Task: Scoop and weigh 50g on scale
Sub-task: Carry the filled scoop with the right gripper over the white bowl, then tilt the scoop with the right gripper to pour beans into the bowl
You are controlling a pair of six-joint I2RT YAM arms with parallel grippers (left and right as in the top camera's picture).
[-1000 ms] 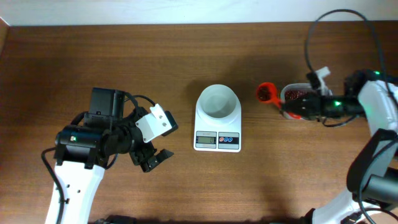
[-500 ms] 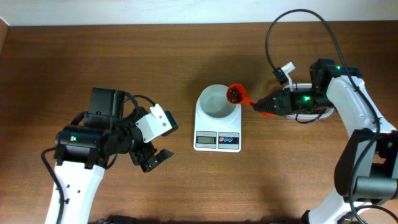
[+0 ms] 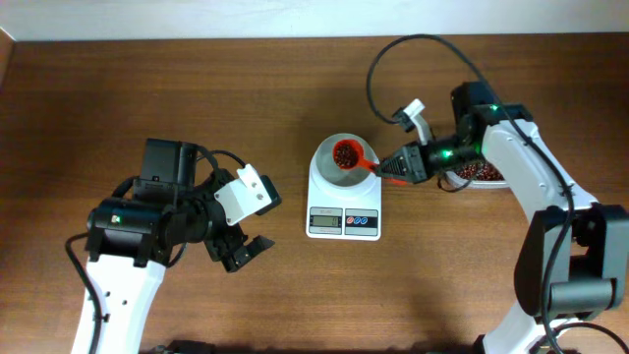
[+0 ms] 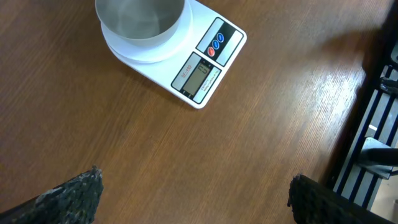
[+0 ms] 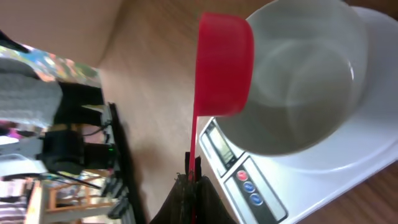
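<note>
- overhead: right gripper point(image 3: 386, 169) clamped on the scoop point(image 3: 366, 163) handle; the scoop, full of beans point(image 3: 345, 154), is over the scale point(image 3: 343, 222) bowl point(image 3: 329, 173). more beans in the tub point(image 3: 480, 175). left gripper point(image 3: 246, 251) spread wide, empty, left of the scale.
- left wrist: fingers point(image 4: 68, 196) apart over the table point(image 4: 267, 118); scale at top.
- right wrist: jaws pinch the scoop handle, cup over the bowl's rim.

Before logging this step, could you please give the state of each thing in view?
Round white bowl on white digital scale, empty.
Red plastic scoop, full of dark beans, level over bowl.
Clear plastic tub, holding beans.
Left gripper, open, empty.
Right gripper, shut on scoop handle.
</note>
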